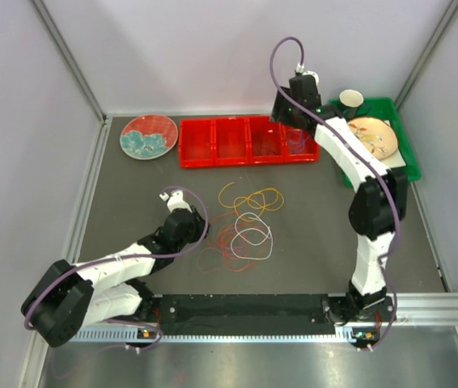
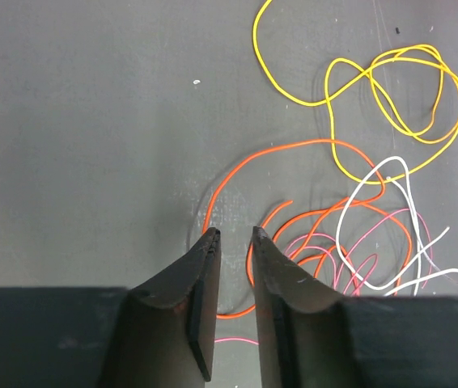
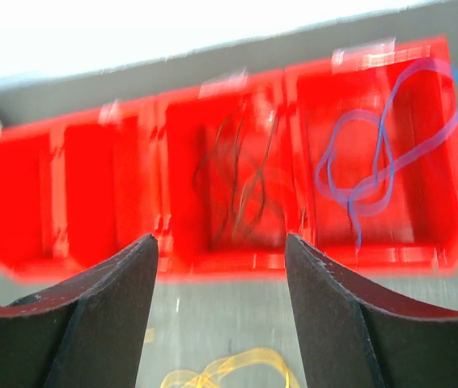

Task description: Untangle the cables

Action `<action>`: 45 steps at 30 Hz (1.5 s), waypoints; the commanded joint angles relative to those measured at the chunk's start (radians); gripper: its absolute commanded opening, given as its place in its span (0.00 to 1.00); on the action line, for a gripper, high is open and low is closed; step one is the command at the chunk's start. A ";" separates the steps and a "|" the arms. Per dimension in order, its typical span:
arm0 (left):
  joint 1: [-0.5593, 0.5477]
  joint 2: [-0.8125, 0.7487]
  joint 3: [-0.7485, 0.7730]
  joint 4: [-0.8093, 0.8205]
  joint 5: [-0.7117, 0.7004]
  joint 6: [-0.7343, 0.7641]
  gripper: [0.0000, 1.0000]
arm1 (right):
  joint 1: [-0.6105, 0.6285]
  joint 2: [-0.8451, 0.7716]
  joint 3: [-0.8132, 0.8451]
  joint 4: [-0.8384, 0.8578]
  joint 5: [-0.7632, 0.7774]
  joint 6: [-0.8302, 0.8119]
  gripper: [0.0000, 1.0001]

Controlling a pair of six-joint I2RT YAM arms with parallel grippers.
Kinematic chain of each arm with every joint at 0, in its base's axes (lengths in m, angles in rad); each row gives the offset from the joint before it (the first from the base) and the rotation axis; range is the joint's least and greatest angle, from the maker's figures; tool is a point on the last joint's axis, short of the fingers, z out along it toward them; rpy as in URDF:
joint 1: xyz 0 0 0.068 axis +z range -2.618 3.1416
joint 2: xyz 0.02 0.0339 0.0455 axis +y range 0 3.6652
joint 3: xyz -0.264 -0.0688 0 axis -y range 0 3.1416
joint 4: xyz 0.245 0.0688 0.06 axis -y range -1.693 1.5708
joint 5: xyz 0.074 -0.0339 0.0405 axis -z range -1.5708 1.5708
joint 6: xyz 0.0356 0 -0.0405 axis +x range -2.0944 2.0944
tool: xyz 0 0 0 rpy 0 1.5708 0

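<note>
The cables lie in a loose tangle mid-table: yellow (image 1: 255,198), white (image 1: 253,238) and orange-red (image 1: 219,252) loops. In the left wrist view I see yellow (image 2: 391,89), orange (image 2: 294,145), white (image 2: 375,182) and pink (image 2: 375,242) wires overlapping. My left gripper (image 1: 187,228) (image 2: 235,234) hangs low at the tangle's left edge. Its jaws stand a narrow gap apart and an orange wire runs on the table under that gap. My right gripper (image 1: 298,101) (image 3: 221,238) is partly open and empty, high over the red bins. A purple cable (image 3: 375,162) and a dark cable (image 3: 245,186) lie in two of those bins.
A red bin row (image 1: 249,162) (image 3: 229,263) stands at the back. A plate with blue-green pieces (image 1: 148,136) sits back left. A green tray (image 1: 403,149) at back right holds a cup (image 1: 351,99) and a plate (image 1: 372,133). A black rail (image 1: 245,315) runs along the near edge.
</note>
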 commanded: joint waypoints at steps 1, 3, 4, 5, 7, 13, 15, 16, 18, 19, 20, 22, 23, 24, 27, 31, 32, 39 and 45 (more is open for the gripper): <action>0.005 0.001 0.002 0.035 0.019 0.007 0.31 | 0.078 -0.178 -0.175 0.010 0.001 0.002 0.63; 0.005 0.003 0.007 0.026 0.036 0.018 0.38 | 0.093 -0.280 -0.322 0.039 -0.009 0.019 0.63; 0.004 0.004 0.019 0.018 0.040 0.019 0.48 | 0.102 -0.322 -0.376 0.068 -0.030 0.026 0.63; 0.004 0.008 0.022 0.006 0.049 0.024 0.52 | 0.104 -0.392 -0.480 0.081 -0.039 0.048 0.63; 0.004 0.005 0.024 0.008 0.059 0.027 0.57 | 0.113 -0.470 -0.583 0.111 -0.061 0.071 0.63; -0.002 -0.022 0.010 0.018 0.074 0.038 0.58 | 0.171 -0.701 -0.885 0.128 -0.097 0.146 0.63; -0.008 -0.028 0.012 0.014 0.068 0.045 0.56 | 0.203 -0.762 -0.965 0.124 -0.104 0.169 0.63; -0.022 -0.034 0.016 0.006 0.063 0.047 0.56 | 0.214 -0.782 -0.990 0.121 -0.107 0.175 0.63; -0.045 -0.051 0.022 -0.011 0.040 0.053 0.55 | 0.233 -0.819 -1.053 0.110 -0.107 0.192 0.63; -0.079 -0.072 0.028 -0.034 0.008 0.055 0.55 | 0.237 -0.854 -1.092 0.105 -0.108 0.201 0.63; -0.094 -0.083 0.031 -0.044 -0.010 0.056 0.55 | 0.236 -0.876 -1.113 0.104 -0.111 0.218 0.63; -0.145 -0.103 0.051 -0.090 -0.065 0.052 0.55 | 0.237 -0.925 -1.172 0.114 -0.140 0.232 0.63; -0.159 -0.104 0.062 -0.112 -0.078 0.048 0.56 | 0.237 -0.939 -1.192 0.125 -0.150 0.240 0.63; -0.172 -0.104 0.085 -0.129 -0.090 0.047 0.55 | 0.239 -0.949 -1.211 0.137 -0.165 0.244 0.63; -0.240 -0.095 0.110 -0.175 -0.153 0.039 0.55 | 0.242 -0.985 -1.271 0.153 -0.206 0.266 0.63; -0.309 -0.104 0.116 -0.216 -0.207 0.016 0.55 | 0.259 -0.994 -1.311 0.165 -0.222 0.280 0.64; -0.315 -0.107 0.116 -0.222 -0.214 0.012 0.55 | 0.260 -0.995 -1.312 0.167 -0.222 0.281 0.64; -0.321 -0.037 0.134 -0.222 -0.221 0.009 0.54 | 0.262 -0.989 -1.320 0.179 -0.228 0.284 0.64; -0.320 0.196 0.275 -0.308 -0.224 -0.004 0.45 | 0.306 -0.948 -1.306 0.196 -0.219 0.290 0.64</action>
